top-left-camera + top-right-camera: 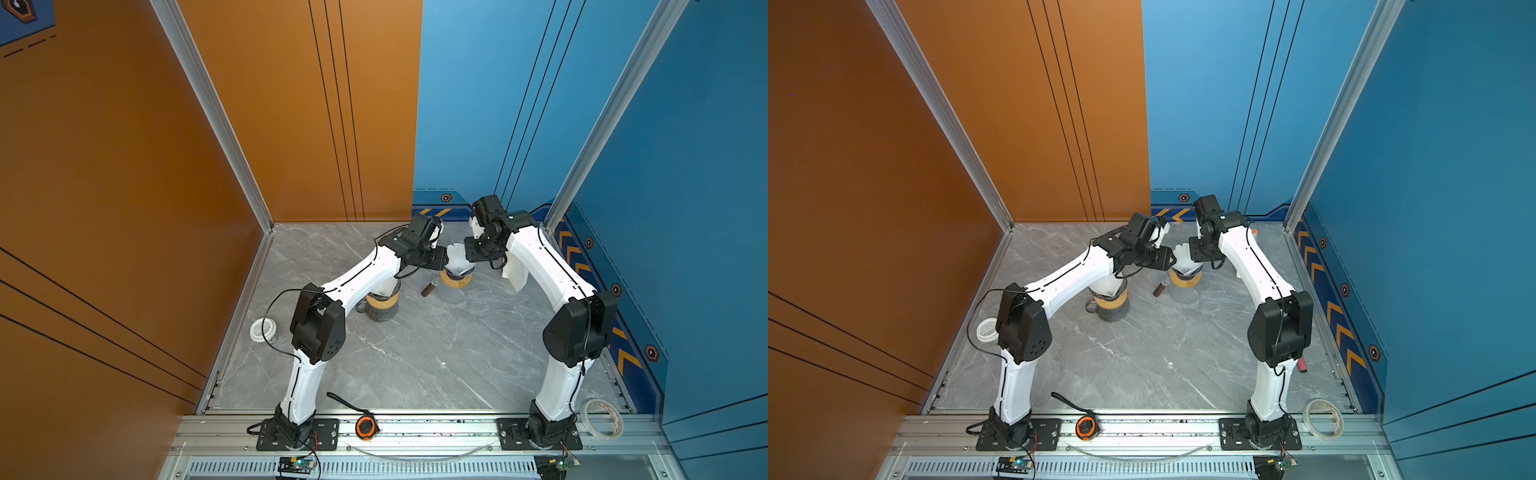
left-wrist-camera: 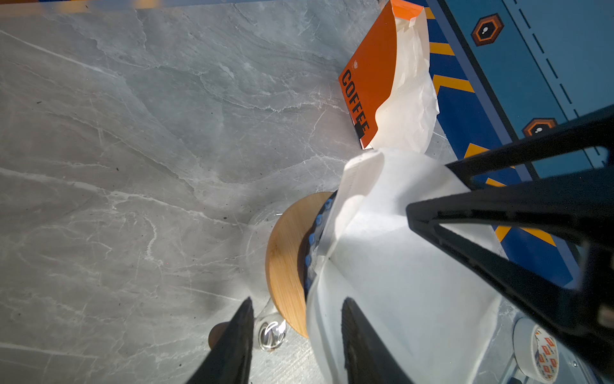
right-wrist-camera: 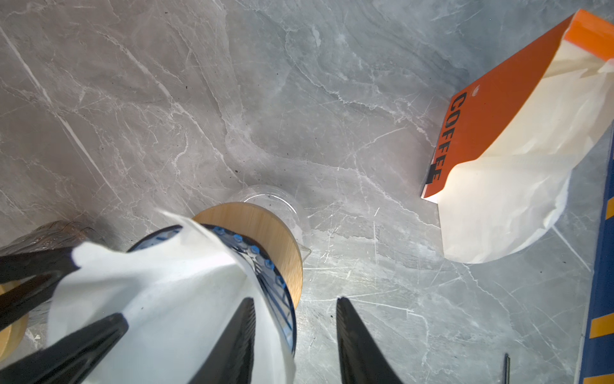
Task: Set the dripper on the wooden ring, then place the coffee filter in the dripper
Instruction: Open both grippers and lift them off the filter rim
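Left wrist view gives you the left gripper (image 2: pixel 296 301) with its fingers spread apart. One black finger lies over the white coffee filter (image 2: pixel 398 266) and its mate hangs outside the dripper (image 2: pixel 312 239). The paper's edge runs between them and is not pinched. The filter sits point-down in the dripper, its upper part standing crumpled well above the blue ribbed rim. Under the dripper you see a round wooden collar (image 2: pixel 285 259) on a clear glass carafe (image 2: pixel 255 232).

From the opposite side of the dripper the right gripper (image 2: pixel 428 189) reaches onto the paper. Your right wrist view shows its fingers likewise parted, one over the filter and one outside the dripper's rim, clamping nothing. Whether either inner finger presses the paper, you cannot tell.

In both top views the two grippers meet over the dripper, with the filter (image 1: pixel 456 257) (image 1: pixel 1182 259) rising between them. Well apart from the dripper, an orange COFFEE pack (image 3: pixel 491 109) lies with white filters spilling out. A second carafe (image 1: pixel 382 307) stands near the dripper, under the left arm (image 1: pixel 357 270).
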{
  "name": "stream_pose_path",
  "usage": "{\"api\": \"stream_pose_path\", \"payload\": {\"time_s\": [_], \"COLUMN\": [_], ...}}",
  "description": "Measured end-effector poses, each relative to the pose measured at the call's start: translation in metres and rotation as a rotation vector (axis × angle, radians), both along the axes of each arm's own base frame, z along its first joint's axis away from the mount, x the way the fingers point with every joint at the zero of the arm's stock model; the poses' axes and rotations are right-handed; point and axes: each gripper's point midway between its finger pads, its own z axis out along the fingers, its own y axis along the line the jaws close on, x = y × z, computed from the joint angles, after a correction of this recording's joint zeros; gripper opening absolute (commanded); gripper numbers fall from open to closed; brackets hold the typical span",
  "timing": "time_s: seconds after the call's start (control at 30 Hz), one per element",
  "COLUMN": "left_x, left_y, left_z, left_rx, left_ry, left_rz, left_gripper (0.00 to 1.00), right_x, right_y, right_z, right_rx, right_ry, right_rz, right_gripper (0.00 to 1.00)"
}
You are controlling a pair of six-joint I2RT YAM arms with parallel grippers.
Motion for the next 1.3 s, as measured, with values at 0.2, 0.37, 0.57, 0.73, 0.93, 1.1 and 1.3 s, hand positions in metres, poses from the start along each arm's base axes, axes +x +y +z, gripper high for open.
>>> {"api": "stream_pose_path", "payload": {"time_s": [0.2,0.37,0.57,0.73,0.93,1.1,1.3], "left_x": [0.001,0.001,0.002,0.003,0.003,0.004,0.006], "left_y": [0.002,0.002,0.001,-0.001,-0.002,-0.003,-0.004], "left_z": [-0.001,-0.001,0.002,0.003,0.0,0.004,0.009], "left_rx": [0.002,0.0,-0.005,-0.012,-0.011,-0.017,-0.025], "left_ry": [0.003,0.004,0.003,0.003,0.012,0.004,-0.004], "left_rz": [0.004,0.007,0.004,0.003,-0.001,-0.001,0.001], "left_gripper": [0.47,0.5,0.52,0.52,0.52,0.55,0.6], "right_x": [-0.001,0.0,0.0,-0.001,-0.001,-0.003,-0.004], "right_y": [0.0,0.0,-0.001,-0.003,-0.003,0.002,0.005], "right_z": [-0.006,-0.008,-0.022,-0.032,-0.033,-0.033,-0.027], "right_rx": [-0.002,-0.002,0.003,0.004,0.022,0.048,0.071], "right_ry": [0.015,0.021,0.058,0.085,0.093,0.1,0.092], "right_rz": [0.001,0.001,-0.003,-0.007,-0.008,0.001,0.007], "right_gripper": [0.4,0.39,0.39,0.4,0.42,0.47,0.53]}}
